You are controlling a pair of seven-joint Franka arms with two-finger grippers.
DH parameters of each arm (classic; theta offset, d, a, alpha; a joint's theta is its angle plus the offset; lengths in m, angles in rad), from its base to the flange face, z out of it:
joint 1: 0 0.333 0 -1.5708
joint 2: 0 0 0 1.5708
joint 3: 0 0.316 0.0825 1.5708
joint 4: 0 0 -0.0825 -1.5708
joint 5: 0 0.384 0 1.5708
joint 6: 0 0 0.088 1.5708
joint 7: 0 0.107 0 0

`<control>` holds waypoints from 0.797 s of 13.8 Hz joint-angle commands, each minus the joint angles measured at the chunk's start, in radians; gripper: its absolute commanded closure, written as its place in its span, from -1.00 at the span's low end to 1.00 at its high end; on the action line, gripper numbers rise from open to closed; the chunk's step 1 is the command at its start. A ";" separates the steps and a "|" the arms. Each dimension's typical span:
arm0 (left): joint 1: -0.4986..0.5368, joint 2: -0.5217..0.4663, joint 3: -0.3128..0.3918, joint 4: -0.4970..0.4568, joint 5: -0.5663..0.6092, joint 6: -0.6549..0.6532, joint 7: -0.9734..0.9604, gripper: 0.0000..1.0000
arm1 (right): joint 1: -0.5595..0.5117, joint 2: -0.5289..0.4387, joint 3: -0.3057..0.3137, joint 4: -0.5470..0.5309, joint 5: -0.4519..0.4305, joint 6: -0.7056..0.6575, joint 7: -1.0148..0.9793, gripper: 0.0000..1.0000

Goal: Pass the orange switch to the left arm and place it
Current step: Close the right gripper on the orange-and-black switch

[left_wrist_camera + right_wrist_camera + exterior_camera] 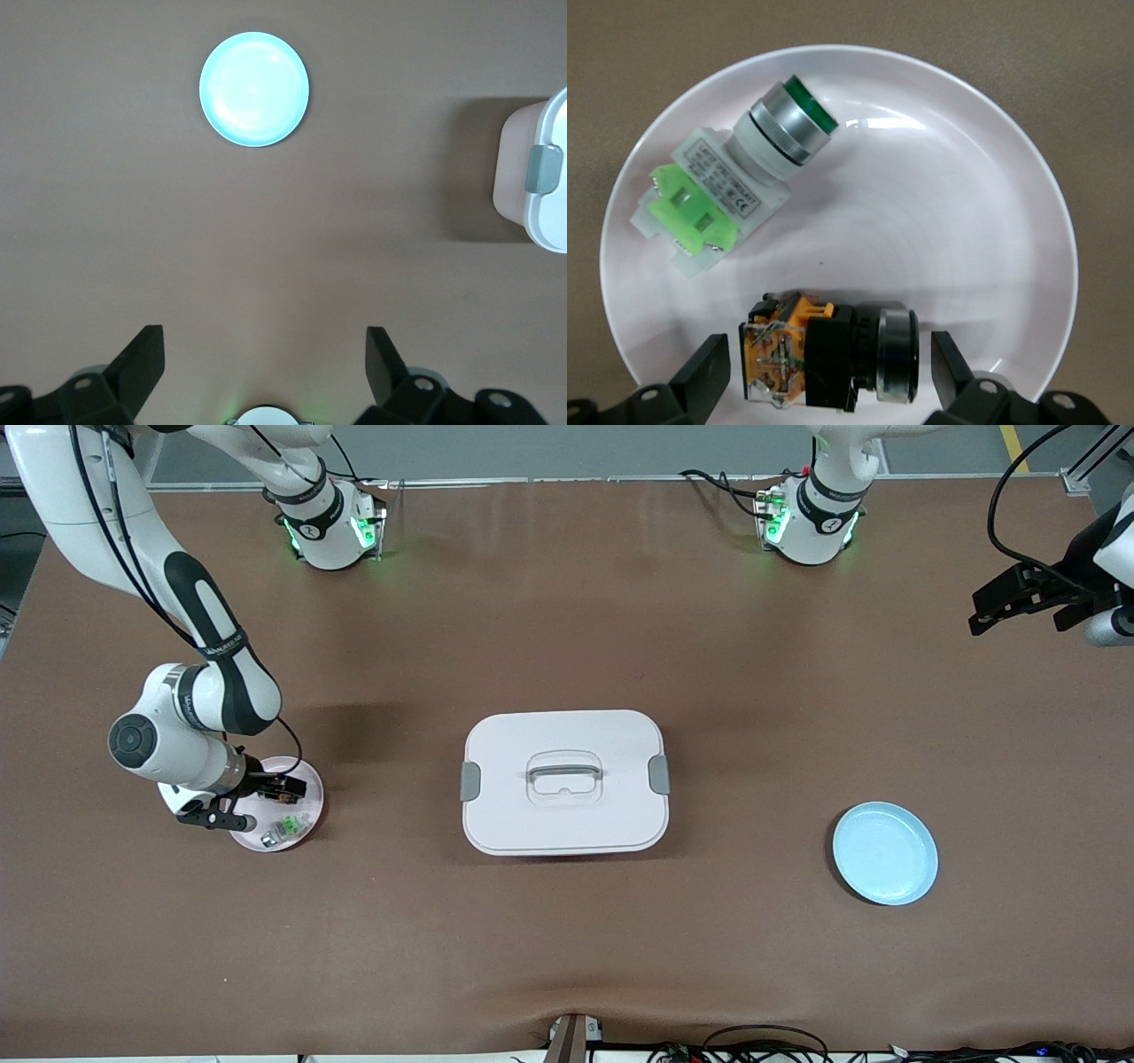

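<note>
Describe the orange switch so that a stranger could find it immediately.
Look at the pink plate toward the right arm's end of the table. Two switches lie on it; the orange switch sits between the right claw fingers, black with an orange body, unlike the green switch.

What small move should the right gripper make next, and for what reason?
Probably close the fingers. The right gripper is open and low over the pink plate, its fingers on either side of the orange switch. The left gripper waits open, away from the box.
</note>
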 commanded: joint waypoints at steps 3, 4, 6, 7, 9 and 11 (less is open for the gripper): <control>0.004 0.013 0.000 0.026 0.004 -0.003 -0.002 -1.00 | 0.004 0.007 -0.002 0.014 -0.005 -0.014 0.018 0.95; 0.003 0.013 0.000 0.026 0.004 -0.003 -0.002 -1.00 | -0.001 0.009 -0.002 0.014 -0.003 -0.014 0.019 1.00; 0.003 0.013 0.000 0.026 0.004 -0.003 -0.002 -1.00 | -0.001 0.007 -0.002 0.014 0.006 -0.015 0.022 1.00; 0.001 0.011 0.000 0.026 0.004 -0.003 -0.002 -1.00 | -0.001 0.006 0.000 0.014 0.006 -0.017 0.047 1.00; 0.000 0.013 0.000 0.024 0.005 -0.003 0.000 -1.00 | 0.002 -0.006 0.000 0.023 0.006 -0.050 0.099 1.00; -0.002 0.013 -0.001 0.026 0.005 -0.003 0.000 -1.00 | 0.001 -0.022 0.003 0.058 0.008 -0.142 0.143 1.00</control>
